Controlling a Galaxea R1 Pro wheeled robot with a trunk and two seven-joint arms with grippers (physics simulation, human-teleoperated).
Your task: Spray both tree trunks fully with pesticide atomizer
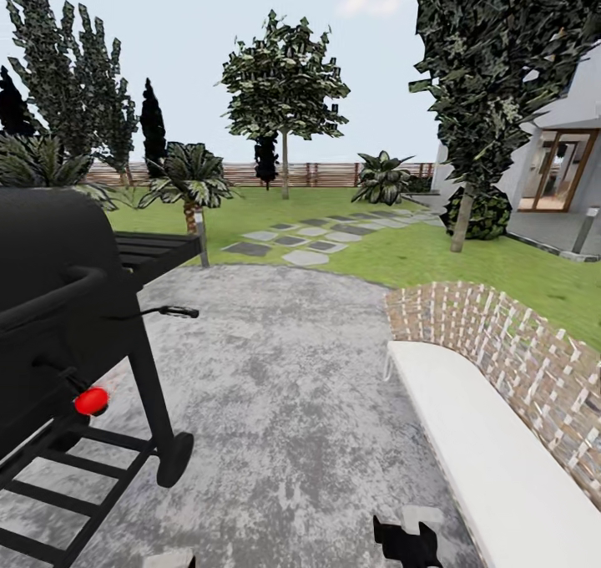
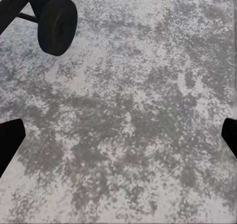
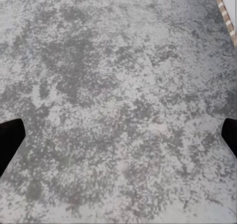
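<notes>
Head view looked over a grey mottled patio (image 1: 275, 384) toward the lawn (image 1: 434, 255). A black grill (image 1: 67, 301) filled the left side, cut off by the frame edge, with a red knob (image 1: 91, 400) on its front; one grill wheel (image 2: 58, 25) also showed in the left wrist view. A white bench (image 1: 492, 459) backed by a curved woven backrest (image 1: 501, 334) ran out of frame at right. Stepping stones (image 1: 305, 238) crossed the grass toward a slatted fence (image 1: 325, 174).

Two trees stood on the lawn: the far tree (image 1: 284, 83) near the fence, thin trunk visible, and the near tree (image 1: 492, 75) by the white house (image 1: 568, 159), its crown cropped by the top edge and its trunk (image 1: 462, 217) in plain view in front of a bush. No white specks could be made out on either trunk at that range.

The right gripper (image 1: 409, 543) was a dark shape cut by the bottom edge. In the wrist views the left gripper (image 2: 118, 135) and right gripper (image 3: 118, 135) each showed only dark fingertips at opposite edges, spread wide apart with bare paving between them, gripping nothing. The trees stood well apart from both grippers, across the patio.
</notes>
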